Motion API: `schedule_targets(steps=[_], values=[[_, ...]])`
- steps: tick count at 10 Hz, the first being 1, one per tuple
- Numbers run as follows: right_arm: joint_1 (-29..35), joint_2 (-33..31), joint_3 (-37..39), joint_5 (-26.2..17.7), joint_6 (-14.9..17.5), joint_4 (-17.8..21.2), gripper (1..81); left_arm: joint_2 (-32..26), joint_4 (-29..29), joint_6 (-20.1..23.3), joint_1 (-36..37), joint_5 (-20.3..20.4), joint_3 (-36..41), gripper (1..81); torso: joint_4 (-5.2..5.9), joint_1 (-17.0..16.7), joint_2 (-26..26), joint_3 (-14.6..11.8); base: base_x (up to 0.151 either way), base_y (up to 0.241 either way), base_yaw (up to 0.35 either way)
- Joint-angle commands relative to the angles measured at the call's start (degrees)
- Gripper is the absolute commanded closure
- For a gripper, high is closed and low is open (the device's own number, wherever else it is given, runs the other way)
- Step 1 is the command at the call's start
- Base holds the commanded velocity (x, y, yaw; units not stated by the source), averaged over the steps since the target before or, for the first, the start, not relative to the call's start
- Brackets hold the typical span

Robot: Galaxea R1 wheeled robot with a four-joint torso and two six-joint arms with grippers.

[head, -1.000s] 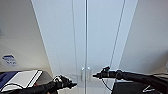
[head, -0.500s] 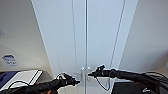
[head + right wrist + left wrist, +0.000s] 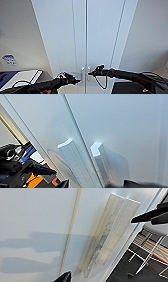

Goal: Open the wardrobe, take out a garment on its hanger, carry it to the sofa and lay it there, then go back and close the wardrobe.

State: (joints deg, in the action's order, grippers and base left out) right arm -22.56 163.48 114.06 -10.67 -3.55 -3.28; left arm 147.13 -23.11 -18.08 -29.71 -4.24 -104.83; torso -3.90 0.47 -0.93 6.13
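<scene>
Tall white two-door wardrobe [image 3: 85, 37] shut. Left gripper [image 3: 75, 80] and right gripper [image 3: 91, 73] flank paired white handles [image 3: 85, 72] to pull doors; both claws open.

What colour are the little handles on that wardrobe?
White, like the doors; the paired handles show best in the right wrist view.

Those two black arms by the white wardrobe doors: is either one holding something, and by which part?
Nothing is visibly held. The left gripper and right gripper sit close to the paired handles of the closed wardrobe, but a hold on a handle cannot be made out.
</scene>
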Motion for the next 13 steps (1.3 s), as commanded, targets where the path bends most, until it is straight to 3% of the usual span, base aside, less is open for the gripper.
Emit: schedule_targets(steps=[1,6,13], values=[[10.73,2.93,2.91,0.2,-0.23,0.2,1.0,2.29,-0.35,0.15,9.35,0.03,-2.22,1.0,0.0,0.0,0.0,0.0,0.0,0.0,0.0],[11.26,7.5,5.73,-0.4,-0.23,0.12,1.0,10.89,-0.78,0.24,9.36,-0.07,-13.79,1.0,0.0,0.02,0.0,0.02,0.0,0.0,0.0],[10.73,8.03,4.41,-0.41,-0.23,0.38,1.0,23.38,-5.28,0.32,10.76,-0.06,-27.71,1.0,0.0,0.02,0.0,0.04,0.0,0.0,0.0]])
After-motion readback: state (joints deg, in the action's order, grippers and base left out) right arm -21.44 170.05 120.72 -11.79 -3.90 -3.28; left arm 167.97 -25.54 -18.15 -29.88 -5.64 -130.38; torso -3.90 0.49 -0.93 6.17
